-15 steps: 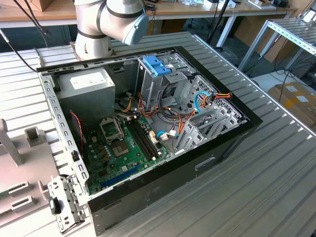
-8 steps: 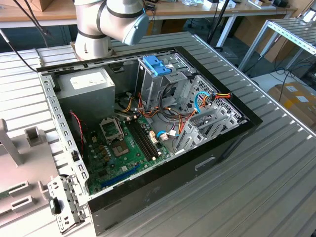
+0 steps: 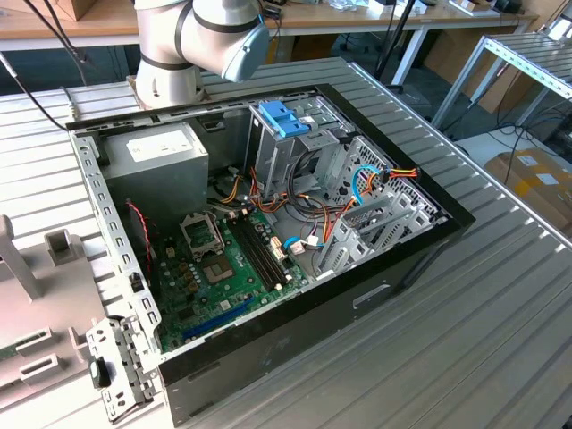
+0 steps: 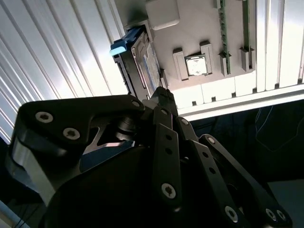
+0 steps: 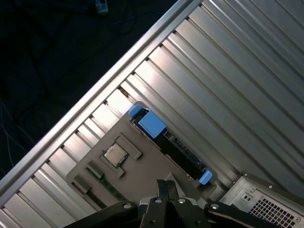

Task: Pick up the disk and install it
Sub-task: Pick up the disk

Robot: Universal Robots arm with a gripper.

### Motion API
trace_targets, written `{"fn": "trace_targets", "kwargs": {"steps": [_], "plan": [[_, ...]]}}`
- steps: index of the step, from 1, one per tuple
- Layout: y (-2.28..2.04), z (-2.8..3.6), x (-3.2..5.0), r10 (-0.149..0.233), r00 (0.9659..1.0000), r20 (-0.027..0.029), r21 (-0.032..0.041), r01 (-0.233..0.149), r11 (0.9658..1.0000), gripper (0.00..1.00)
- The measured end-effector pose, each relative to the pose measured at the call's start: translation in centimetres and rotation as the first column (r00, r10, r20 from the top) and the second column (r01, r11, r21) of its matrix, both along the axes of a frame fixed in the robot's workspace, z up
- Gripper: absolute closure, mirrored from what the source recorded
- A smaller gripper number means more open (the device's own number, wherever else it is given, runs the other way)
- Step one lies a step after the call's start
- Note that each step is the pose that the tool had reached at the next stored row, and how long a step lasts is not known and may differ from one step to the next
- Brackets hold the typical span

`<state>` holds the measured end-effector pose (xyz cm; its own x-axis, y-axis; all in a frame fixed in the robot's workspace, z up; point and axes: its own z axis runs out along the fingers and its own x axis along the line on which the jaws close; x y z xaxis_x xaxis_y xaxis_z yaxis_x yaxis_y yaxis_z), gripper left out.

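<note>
The hand [image 5: 166, 183] hangs over the grey tray [image 5: 142, 164], its two black fingers pressed together with nothing between them; in the second wrist view the hand [image 4: 164, 93] points toward the tray's edge. Just beyond the fingertips, not touching them, the disk [image 5: 173, 147] stands on its long edge in a slot along the side of the tray, with a blue tab at each end and a blue band near one end. In the second wrist view the disk [image 4: 142, 61] shows its thin upper edge and one blue tab.

I judge it to be stiff, dense for its size, and smooth on its metal faces, so it would slip under a weak pinch. It is also sensitive to knocks. The two broad faces, near the middle of the upper edge and clear of the blue tabs, look like the safest place to grip.

Beside the disk on the tray sit a square chip [image 5: 115, 153] and green memory sticks [image 4: 223, 28], close enough to be brushed. The tray lies on the ribbed metal desk [image 5: 228, 71], next to the open computer case [image 3: 429, 259]. Inside the case, loose cables [image 3: 357, 192] crowd the drive cage [image 3: 284, 119] with its blue latch.
</note>
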<state>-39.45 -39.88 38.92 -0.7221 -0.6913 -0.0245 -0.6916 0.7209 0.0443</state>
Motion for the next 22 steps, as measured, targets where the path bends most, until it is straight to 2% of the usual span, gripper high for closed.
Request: {"fn": "trace_targets", "kwargs": {"steps": [7,13,22], "plan": [[0.0,0.0,0.0,0.065,0.9979,0.0,0.0,-0.065,0.9979,0.89],[0.0,0.0,0.0,0.095,0.9955,0.0,0.0,-0.095,0.9955,0.89],[0.0,0.0,0.0,0.141,0.99,-0.0001,0.0,-0.141,0.99,0.89]]}}
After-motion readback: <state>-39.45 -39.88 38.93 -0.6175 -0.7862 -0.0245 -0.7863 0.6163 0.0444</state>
